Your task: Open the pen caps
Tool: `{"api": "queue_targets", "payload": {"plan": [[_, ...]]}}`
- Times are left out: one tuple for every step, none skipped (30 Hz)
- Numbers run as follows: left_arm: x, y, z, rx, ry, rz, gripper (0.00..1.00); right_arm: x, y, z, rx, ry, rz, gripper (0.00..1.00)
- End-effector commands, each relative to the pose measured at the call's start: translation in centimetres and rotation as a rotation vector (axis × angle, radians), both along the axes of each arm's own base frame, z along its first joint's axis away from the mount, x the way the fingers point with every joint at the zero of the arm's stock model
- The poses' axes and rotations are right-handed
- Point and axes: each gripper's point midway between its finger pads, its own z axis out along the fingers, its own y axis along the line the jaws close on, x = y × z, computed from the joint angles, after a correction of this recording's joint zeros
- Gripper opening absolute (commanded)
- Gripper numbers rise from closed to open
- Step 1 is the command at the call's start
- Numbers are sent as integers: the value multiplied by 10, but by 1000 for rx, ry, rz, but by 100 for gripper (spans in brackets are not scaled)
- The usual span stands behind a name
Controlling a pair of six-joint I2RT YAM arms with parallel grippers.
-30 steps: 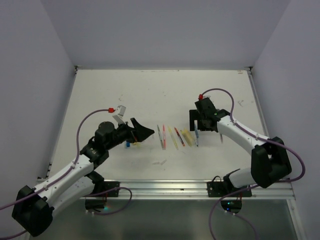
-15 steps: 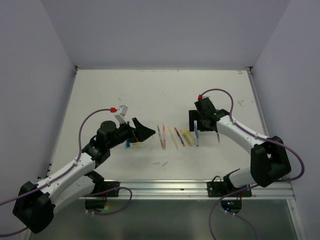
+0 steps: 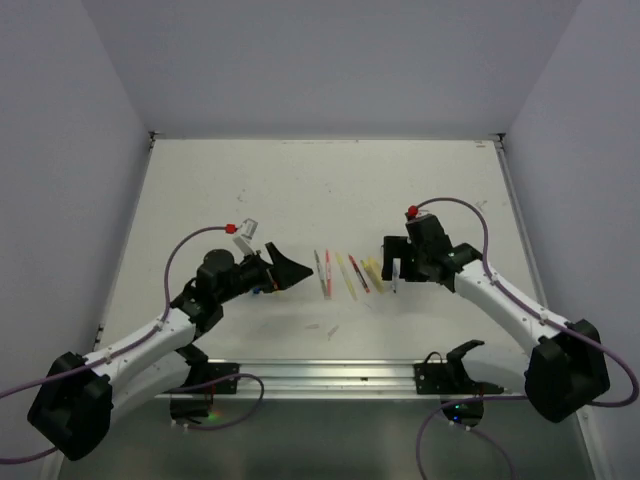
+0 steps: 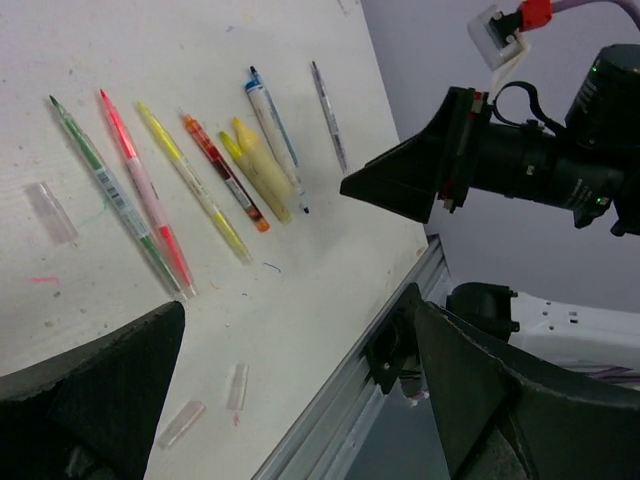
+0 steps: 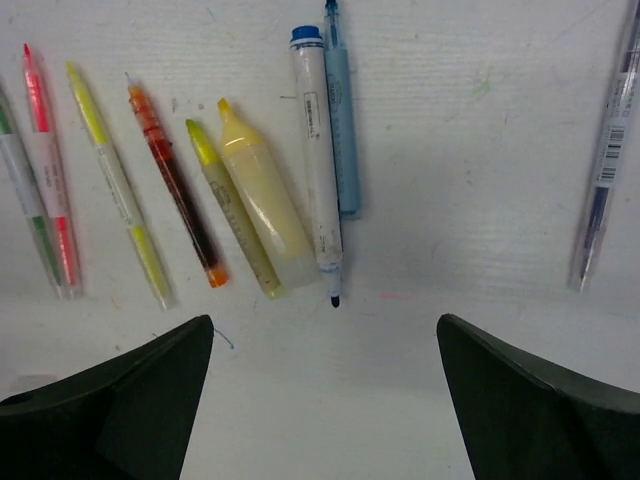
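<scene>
Several thin pens lie in a row [image 3: 350,272] between my grippers: green, pink [image 5: 45,150], yellow, red [image 5: 175,190], two yellow highlighters [image 5: 260,200] and a white pen [image 5: 318,170] with a blue end cap [image 5: 305,35] and a bare tip. A light blue piece [image 5: 343,130] lies against it. My left gripper [image 3: 292,268] [image 4: 298,310] is open and empty, left of the row. My right gripper [image 3: 392,262] [image 5: 322,320] is open and empty, just above the white pen's tip.
Three clear plastic caps [image 4: 50,212] [image 4: 237,385] [image 4: 182,423] lie loose on the white table [image 3: 300,190]. A purple-grey pen [image 5: 605,150] lies apart on the right. The metal rail [image 3: 330,372] runs along the near edge.
My right arm has swung its elbow outward and the gripper has come slightly nearer over the white pen. My left gripper has come down slightly, still left of the row.
</scene>
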Motion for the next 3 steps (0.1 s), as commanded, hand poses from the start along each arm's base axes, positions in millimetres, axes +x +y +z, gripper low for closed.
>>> {"api": "queue_targets", "payload": {"plan": [[-5, -7, 16, -106, -27, -37, 100, -14, 10, 16, 130, -47, -11, 99], [-8, -7, 14, -128, -35, -43, 100, -15, 9, 19, 138, -62, -11, 99], [-14, -9, 17, -162, -24, -68, 100, -19, 8, 19, 149, -74, -11, 99]]}}
